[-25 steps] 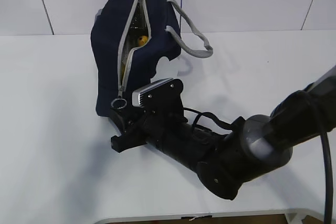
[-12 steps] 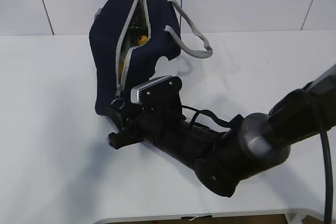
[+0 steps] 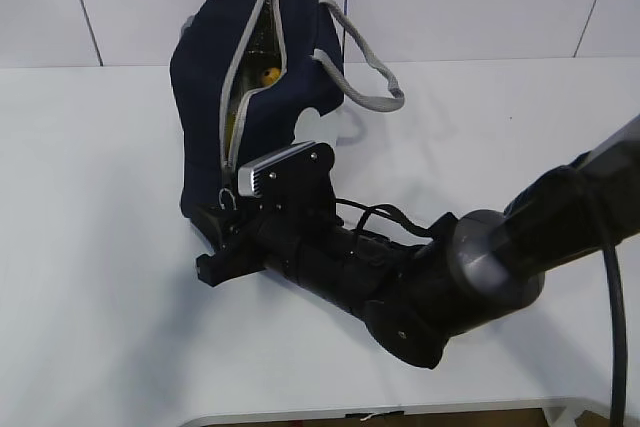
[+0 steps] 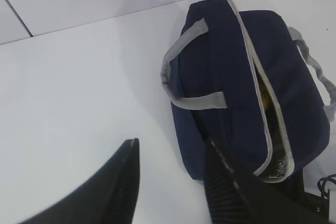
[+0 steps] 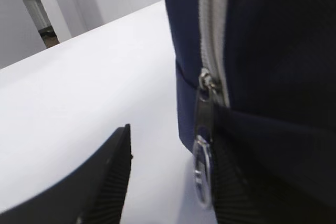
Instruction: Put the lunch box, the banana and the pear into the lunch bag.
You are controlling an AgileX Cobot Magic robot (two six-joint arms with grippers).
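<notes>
Lunch bag: navy woven fabric, soft and slumped, on the matte white worktop at roughly 11 o'clock from centre in the exterior view. Grey webbing handles loop out toward 2 o'clock. Grey zipper tape is parted along the top; a yellow item shows in the gap, can't tell which fruit. Metal ring pull hangs at the zipper's lower end.

Right hand: ribbed black fingers spread apart at the bag's lower end; one finger lies just beside the ring pull, contact unclear. Left hand: fingers apart, nothing between them, above the worktop near the bag.
</notes>
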